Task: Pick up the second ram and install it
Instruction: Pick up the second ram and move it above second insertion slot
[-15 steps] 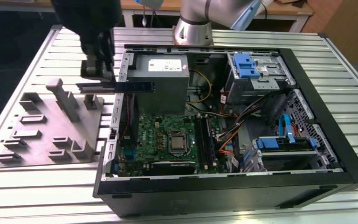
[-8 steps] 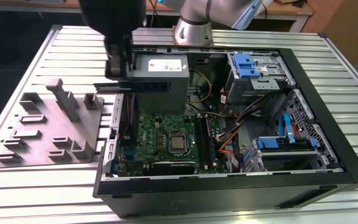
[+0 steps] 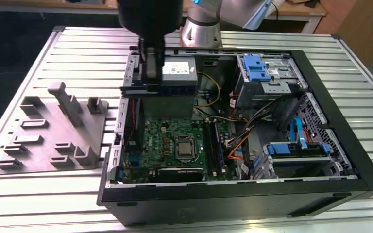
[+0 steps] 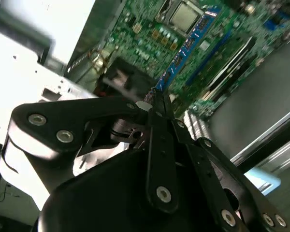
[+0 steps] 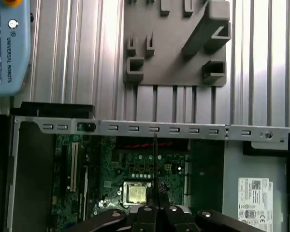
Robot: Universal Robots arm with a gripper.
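1. At the exterior view's far left, on the table (image 3: 18,194): a grey fixture (image 3: 50,141) with its tall post (image 3: 66,104) upright, well apart from the tool.
2. Next right: the tool (image 3: 152,65), hanging over the rear-left corner of the open case (image 3: 238,191), just beside the power supply (image 3: 177,73). Fingers together, clamped on the ram (image 4: 183,46). Seen in the second wrist view as a thin blue stick with black chips jutting from the tips, and edge-on as a dark line in the first wrist view (image 5: 155,159). Pick-up judged done.
3. Further right and lower: the green board (image 3: 167,141) flat in the case, with the ram held in the air above it, touching nothing.
4. Right of the socket (image 3: 185,148): the long slots (image 3: 211,145), well apart from the ram. Cannot tell whether another stick already sits there. Install judged wholly left: not yet over a slot, not seated.
5. At the far right: the drive cages (image 3: 264,73) and loose cables (image 3: 238,145), clear of the tool.
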